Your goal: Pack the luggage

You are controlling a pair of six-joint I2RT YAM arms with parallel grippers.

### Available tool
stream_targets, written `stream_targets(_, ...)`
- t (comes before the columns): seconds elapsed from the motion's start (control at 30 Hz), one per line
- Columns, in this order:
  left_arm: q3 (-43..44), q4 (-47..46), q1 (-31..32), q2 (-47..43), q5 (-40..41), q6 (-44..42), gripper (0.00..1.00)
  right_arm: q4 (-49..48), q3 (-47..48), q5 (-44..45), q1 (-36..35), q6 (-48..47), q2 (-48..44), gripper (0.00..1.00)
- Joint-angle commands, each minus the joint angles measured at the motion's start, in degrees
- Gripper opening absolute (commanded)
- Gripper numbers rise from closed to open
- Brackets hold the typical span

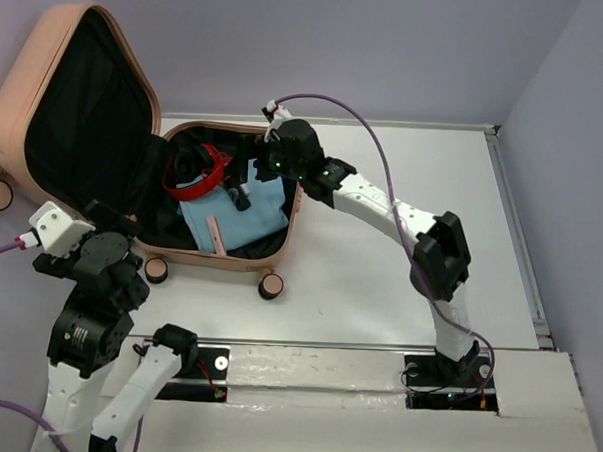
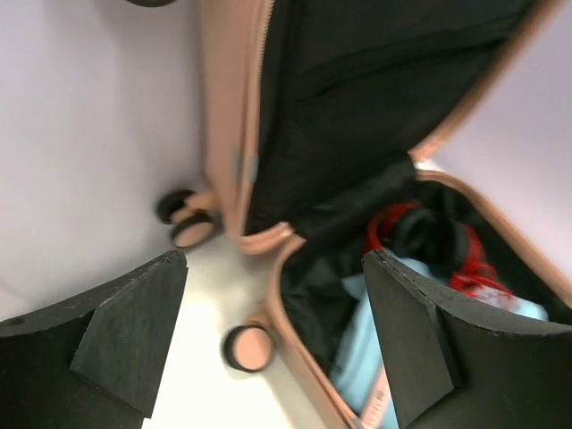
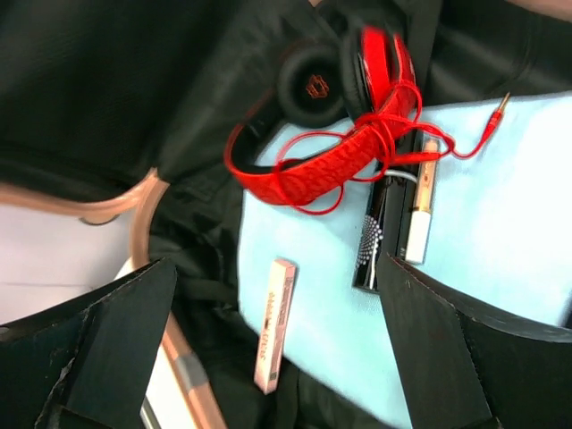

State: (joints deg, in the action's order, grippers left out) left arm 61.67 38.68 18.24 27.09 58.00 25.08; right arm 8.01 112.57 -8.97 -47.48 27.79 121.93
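The peach-pink luggage [image 1: 60, 35] lies open at the table's left, lid raised, black lining showing. Inside lie a light blue cloth [image 1: 237, 213], red headphones [image 1: 199, 171], a slim pink box [image 1: 215, 234] and dark slim items [image 3: 371, 237]. My right gripper [image 1: 252, 174] is open and empty above the cloth, near the headphones [image 3: 335, 143]; the pink box [image 3: 274, 324] lies between its fingers in the right wrist view. My left gripper [image 2: 277, 340] is open and empty, held above the luggage's near rim [image 2: 295, 349] by a wheel [image 2: 248, 347].
Caster wheels [image 1: 270, 285] stick out at the luggage's near side. The table's right half is white bare surface [image 1: 399, 280]. A purple wall [image 1: 389, 50] runs behind. A metal rail [image 1: 521, 236] lines the right edge.
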Motion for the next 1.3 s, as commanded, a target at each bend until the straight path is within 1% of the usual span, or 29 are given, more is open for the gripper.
stream_targets(0.0,0.3,0.97,-0.22,5.77,15.11,1.03,0.9,-5.72,-10.25,0.19,-0.06,-5.55,-9.42,0.99)
stream_targets(0.07,-1.28,-0.78,-0.4,8.13,19.59,-0.11,0.9,-7.22,-15.25,-1.39,0.46,-6.69,-12.31,0.98)
stream_targets(0.1,-1.9,-1.75,-0.48,8.94,21.26,-1.86,0.88,-7.39,-16.58,-3.66,1.07,-7.05,-12.94,0.96)
stream_targets(0.17,-3.39,-4.38,-2.67,11.04,22.68,-4.06,0.84,-7.4,-19.05,-7.44,2.3,-7.22,-14.17,0.95)
stream_targets(0.2,-3.83,-6.83,-4.68,11.92,22.08,-4.6,0.82,-7.4,-21.84,-9.29,3.18,-6.62,-15.39,0.95)
stream_targets(0.23,-5.4,-9.64,-9.32,13.06,19.81,-8.69,0.82,-9.83,-23.26,-11.92,4.93,-6.44,-16.01,0.94)
stream_targets(0.27,-5.59,-12.63,-11.8,13.68,18.05,-9.78,0.81,-10.2,-24.76,-12.99,5.99,-6.17,-16.63,0.94)
stream_targets(0.33,-5.16,-13.71,-16.72,15.88,15.49,-9.96,0.81,-10.47,-24.86,-16.76,9.68,-5.12,-16.55,0.94)
stream_targets(0.37,-3.68,-13.45,-21.53,19.02,13.65,-9.96,0.81,-10.65,-24.86,-18.87,10.65,-4.16,-16.55,0.94)
stream_targets(0.43,-0.6,-12.58,-25.34,23.77,11.71,-9.0,0.83,-11.43,-25.38,-21.6,12.15,-3.8,-17.25,0.94)
stream_targets(0.47,0.11,-11.79,-26.84,24.84,11.09,-8.04,0.83,-11.7,-25.65,-21.44,12.15,-3.8,-17.6,0.94)
stream_targets(0.53,-0.14,-17.02,-30.44,26.6,9.6,-11.17,0.83,-12.05,-25.83,-21.09,12.15,-4.32,-17.52,0.94)
stream_targets(0.63,1.17,-18.98,-34.05,29.32,8.45,-12.94,0.81,-12.23,-25.74,-20.39,13.46,-3.36,-15.07,0.95)
stream_targets(0.67,1.43,-19.34,-34.23,30.29,8.8,-13.47,0.81,-12.4,-25.91,-18.38,13.47,-1.97,-14.44,0.95)
stream_targets(0.73,2.05,-20.13,-34.32,31.96,10.02,-14.71,0.78,-13.11,-26.53,-16.17,14.17,-0.81,-13.39,0.94)
stream_targets(0.77,2.23,-20.57,-34.41,32.84,10.29,-15.32,0.75,-13.2,-26.62,-15.64,14.87,-0.55,-11.99,0.94)
stream_targets(0.8,2.14,-22.48,-34.5,33.11,10.38,-16.2,0.68,-13.02,-26.36,-15.46,14.88,-0.11,-11.11,0.93)
stream_targets(0.87,2.05,-24.51,-34.5,33.11,10.56,-18.22,0.59,-13.02,-25.31,-15.46,14.88,0.42,-8.74,0.92)
stream_targets(0.9,2.14,-25.05,-34.5,33.2,10.3,-18.66,0.51,-13.11,-24.95,-15.55,14.88,0.77,-7.86,0.92)
stream_targets(0.97,2.31,-26.02,-34.5,34.25,10.03,-19.71,0.47,-13.11,-24.16,-15.55,14.88,0.95,-6.1,0.91)
stream_targets(1.03,2.49,-26.28,-34.5,35.3,9.59,-19.81,0.37,-13.02,-23.02,-15.46,14.88,1.47,-3.46,0.91)
stream_targets(1.07,2.58,-26.28,-34.5,35.48,9.16,-19.72,0.25,-13.02,-22.4,-15.55,14.88,1.82,-2.23,0.9)
stream_targets(1.1,2.49,-26.37,-34.5,35.57,8.63,-19.46,0.19,-13.11,-22.4,-15.55,14.88,2.0,-2.22,0.9)
stream_targets(1.17,1.7,-27.07,-34.41,35.22,7.31,-19.45,0.1,-13.11,-21.61,-15.55,14.88,2.27,-0.56,0.9)
stream_targets(1.2,1.44,-27.77,-34.32,35.05,6.87,-19.72,0.06,-13.02,-21.43,-15.64,14.88,2.27,-0.03,0.9)
stream_targets(1.23,1.35,-27.95,-33.89,34.87,6.69,-19.81,0.06,-12.93,-21.17,-15.99,14.88,2.35,0.41,0.88)
stream_targets(1.27,1.09,-28.04,-33.45,34.44,6.17,-19.63,0.06,-12.85,-20.73,-15.99,14.88,2.44,1.28,0.84)
